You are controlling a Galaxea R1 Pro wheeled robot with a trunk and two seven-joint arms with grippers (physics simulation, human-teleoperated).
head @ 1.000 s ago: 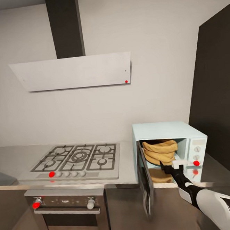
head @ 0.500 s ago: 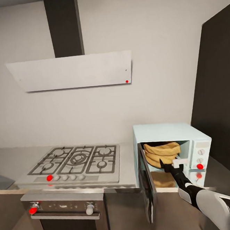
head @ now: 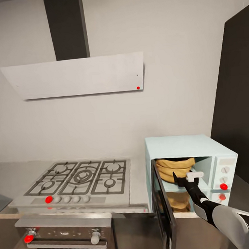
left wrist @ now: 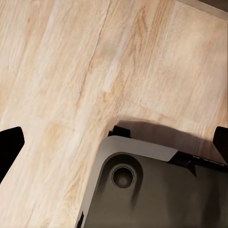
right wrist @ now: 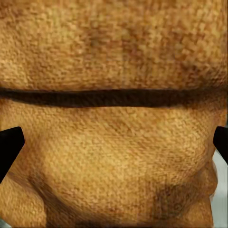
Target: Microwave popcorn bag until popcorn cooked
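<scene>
1. The bag sits inside the open microwave, high in the cavity, door swung wide.
2. Right tool is at the bag's front; wrist view has its tips spread wide around the sack, apparently released.
3. Left tool hangs agape over the wood floor.
4. Best now: back straight out of the microwave, clear the bag, then shut the door.

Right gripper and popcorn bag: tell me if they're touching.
Cannot tell. In the right wrist view the popcorn bag lies close between the spread fingertips, but no contact shows. In the head view the right gripper overlaps the bag inside the microwave.
</scene>
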